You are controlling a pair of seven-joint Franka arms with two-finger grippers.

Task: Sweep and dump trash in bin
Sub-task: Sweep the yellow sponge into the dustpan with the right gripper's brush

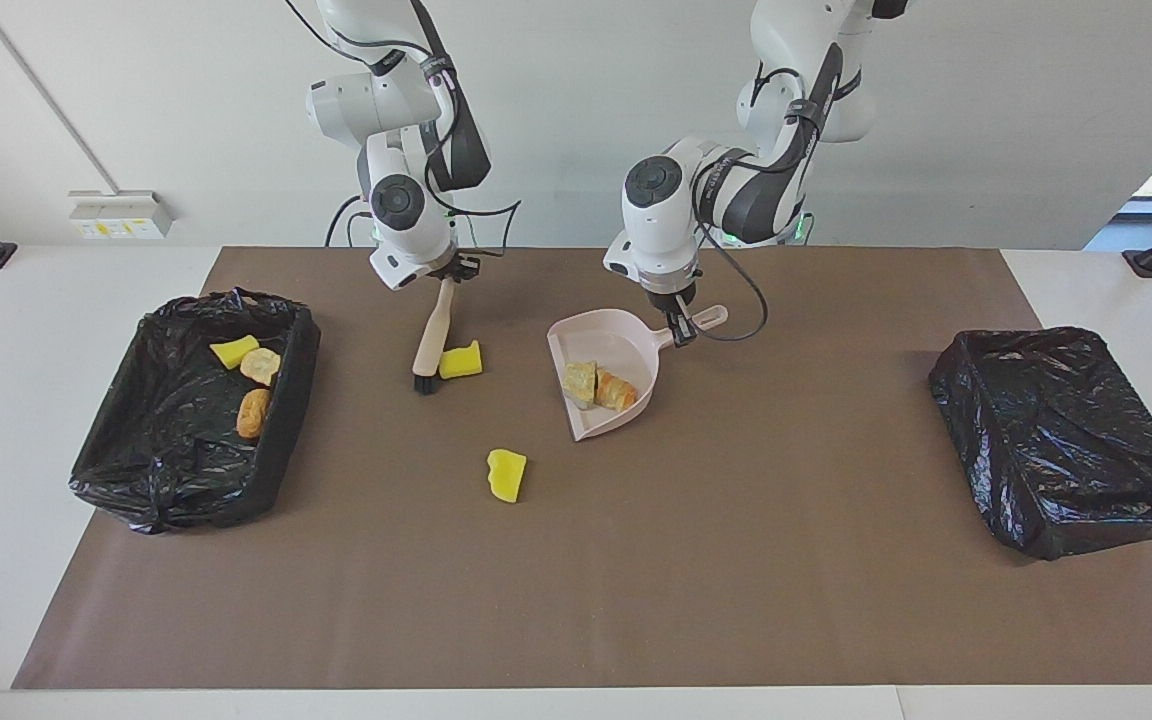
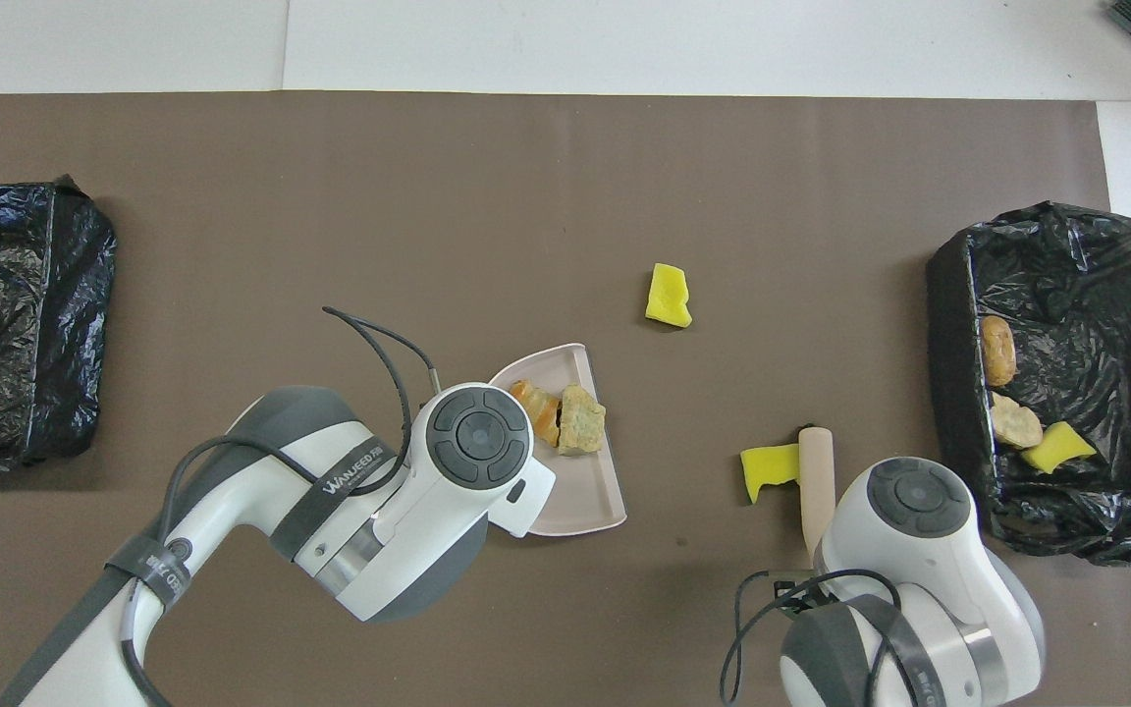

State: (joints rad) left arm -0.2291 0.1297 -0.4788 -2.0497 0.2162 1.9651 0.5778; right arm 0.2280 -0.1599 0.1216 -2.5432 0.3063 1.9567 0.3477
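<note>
White-walled room, pale worktop (image 1: pixel 26 420) with a big brown paper mat (image 1: pixel 636 580) laid over it, and a black-bag-lined bin at each end.

Right hand (image 1: pixel 448 270) is pinched tight on the top of the beige wooden brush with black bristles (image 1: pixel 431 335). The brush hangs nearly upright, tipped a bit, bristles down at the mat. Touching or just about touching those bristles, on the side toward the left arm, is a bright yellow spongy chunk (image 1: pixel 460 361). That's the bit that matters: the chunk lies between the brush and the pale pink plastic dustpan (image 1: pixel 626 345), so I'd guess a push toward the left arm's end rolls it at the pan. The pan's open mouth faces the brush side, so the pan probably needs no turning. The second yellow spongy chunk (image 1: pixel 506 474) lies alone farther out on the mat.

Left hand (image 1: pixel 679 328) is clamped on the dustpan's handle, wrist pointing straight down, pan resting on the mat with two tan-brown bread-like lumps (image 1: pixel 600 386) in it.

The right arm is clearly nearer the loose chunk by the brush. The bin at the right arm's end (image 1: pixel 136 480) already has a yellow chunk and two bread pieces inside; the bin at the left arm's end (image 1: pixel 1066 440) shows nothing in it.
</note>
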